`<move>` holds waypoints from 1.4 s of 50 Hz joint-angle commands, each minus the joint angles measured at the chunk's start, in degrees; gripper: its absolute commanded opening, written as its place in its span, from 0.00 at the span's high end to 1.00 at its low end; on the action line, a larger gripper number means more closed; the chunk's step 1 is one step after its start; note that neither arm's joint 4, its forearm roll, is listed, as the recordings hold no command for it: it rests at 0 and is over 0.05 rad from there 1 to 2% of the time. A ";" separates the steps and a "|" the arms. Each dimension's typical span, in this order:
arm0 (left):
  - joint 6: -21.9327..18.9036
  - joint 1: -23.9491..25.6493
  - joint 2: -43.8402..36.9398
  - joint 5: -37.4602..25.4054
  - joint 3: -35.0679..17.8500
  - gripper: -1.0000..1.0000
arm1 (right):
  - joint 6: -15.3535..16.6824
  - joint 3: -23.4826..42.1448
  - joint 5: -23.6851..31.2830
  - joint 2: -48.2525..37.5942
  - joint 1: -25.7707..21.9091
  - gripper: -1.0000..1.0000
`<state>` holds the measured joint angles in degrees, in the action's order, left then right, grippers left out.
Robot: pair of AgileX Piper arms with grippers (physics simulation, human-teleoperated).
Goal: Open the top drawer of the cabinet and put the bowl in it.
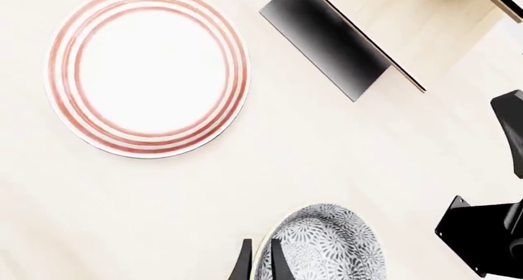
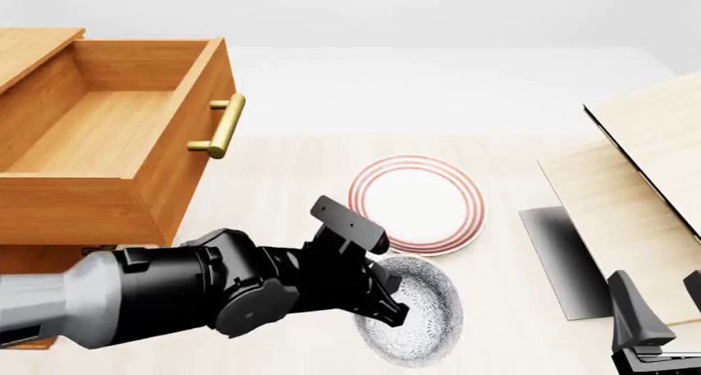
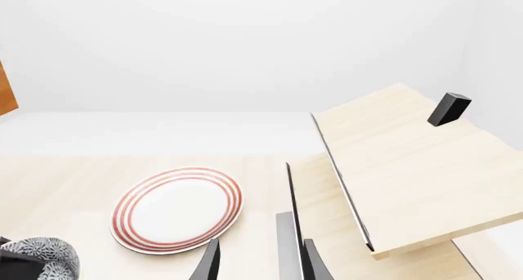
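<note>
Now L gripper (image 2: pixel 386 303) pinches bowl (image 2: pixel 422 326) rim, jaws closed on it; plate (image 2: pixel 419 204) at 12 o'clock; top drawer (image 2: pixel 104 137) open; R gripper (image 3: pixel 259 258) jaws apart.

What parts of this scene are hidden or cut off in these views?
- Bowl: its near-left side is hidden by the left hand in the front view, and the left wrist view's edge crops it.
- Cabinet: its lower drawers are hidden under the open top drawer.
- Right hand: cropped by the front view's corner.
</note>
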<state>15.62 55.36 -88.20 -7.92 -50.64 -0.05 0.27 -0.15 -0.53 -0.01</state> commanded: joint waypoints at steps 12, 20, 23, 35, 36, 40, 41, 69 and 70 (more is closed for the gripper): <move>-0.90 -5.03 3.80 -10.44 -6.99 1.00 | 0.00 -0.03 0.01 0.03 0.01 0.00; -1.09 -6.78 4.01 -14.23 -9.46 1.00 | 0.03 -0.03 0.00 0.03 -0.01 0.00; -1.28 -7.04 3.78 -15.73 -10.91 1.00 | 0.00 -0.03 0.00 0.07 0.01 0.00; -0.58 -7.18 3.85 -19.61 -16.24 1.00 | 0.03 -0.03 0.00 0.07 0.01 0.00; -0.55 -7.50 3.94 -19.93 -16.58 1.00 | 0.01 -0.03 0.01 0.03 0.00 0.00; -0.75 -7.80 3.61 -20.84 -18.06 1.00 | 0.04 -0.03 0.00 0.06 -0.01 0.00; -0.82 -7.96 3.58 -21.05 -18.31 1.00 | 0.05 -0.03 0.01 0.04 0.00 0.00; -4.18 -11.69 3.25 -32.64 -32.84 1.00 | -0.01 -0.03 0.01 0.03 0.00 0.00; -3.95 -11.83 3.44 -32.71 -32.91 1.00 | 0.04 -0.03 0.00 0.05 0.00 0.00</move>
<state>12.76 44.86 -85.40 -37.08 -78.96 -0.05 0.27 -0.15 -0.53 -0.01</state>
